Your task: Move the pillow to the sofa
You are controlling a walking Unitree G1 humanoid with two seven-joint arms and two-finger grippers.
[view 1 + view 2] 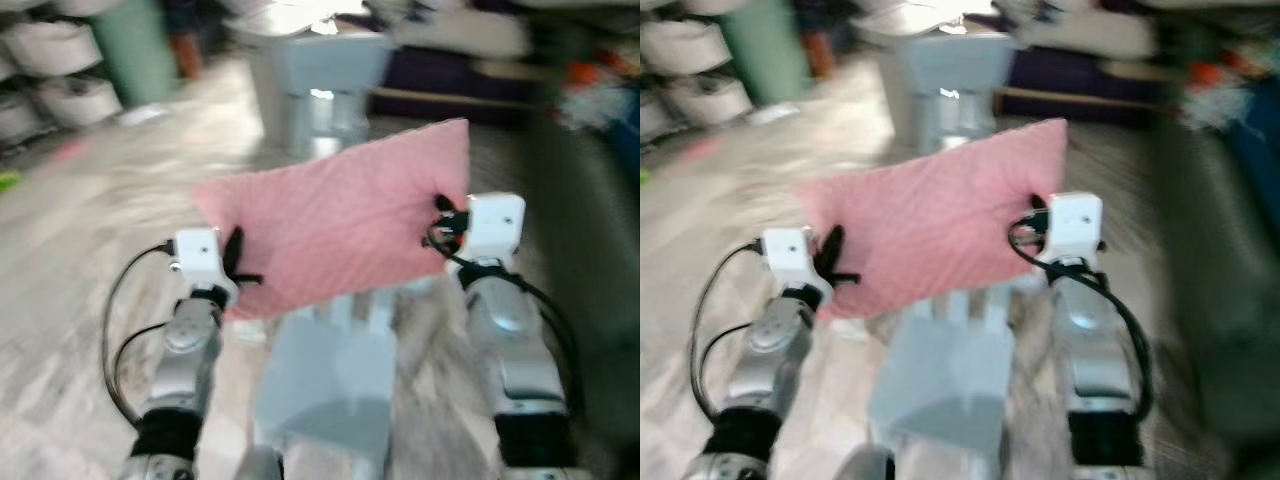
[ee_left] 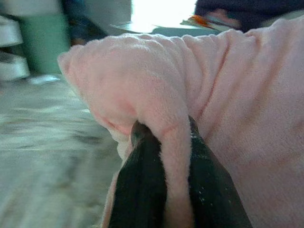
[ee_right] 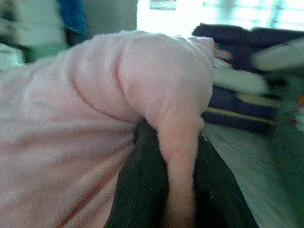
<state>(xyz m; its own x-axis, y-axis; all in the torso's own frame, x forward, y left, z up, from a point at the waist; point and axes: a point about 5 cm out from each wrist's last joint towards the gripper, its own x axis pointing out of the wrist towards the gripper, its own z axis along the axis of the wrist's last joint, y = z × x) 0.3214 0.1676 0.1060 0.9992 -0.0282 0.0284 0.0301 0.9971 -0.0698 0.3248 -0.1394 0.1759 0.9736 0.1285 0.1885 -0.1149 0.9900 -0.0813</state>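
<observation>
the floor (image 1: 90, 230) is pale marble-look and pretty blurry, with a dark green sofa (image 1: 590, 250) along the robot's right side. out ahead there's a grey chair-like thing (image 1: 320, 90) and a green bin (image 1: 140, 50). the pink pillow (image 1: 340, 220) is up in the air between both arms, tilted with its right end higher. the left end effector (image 1: 238, 262) is pinching the pillow's left edge, and the right end effector (image 1: 440, 222) is clamped on a fold at the right edge.

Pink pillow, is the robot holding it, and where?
Yes. The pink pillow is held up by both grippers: left gripper pinches its left edge, right gripper its right edge.
</observation>
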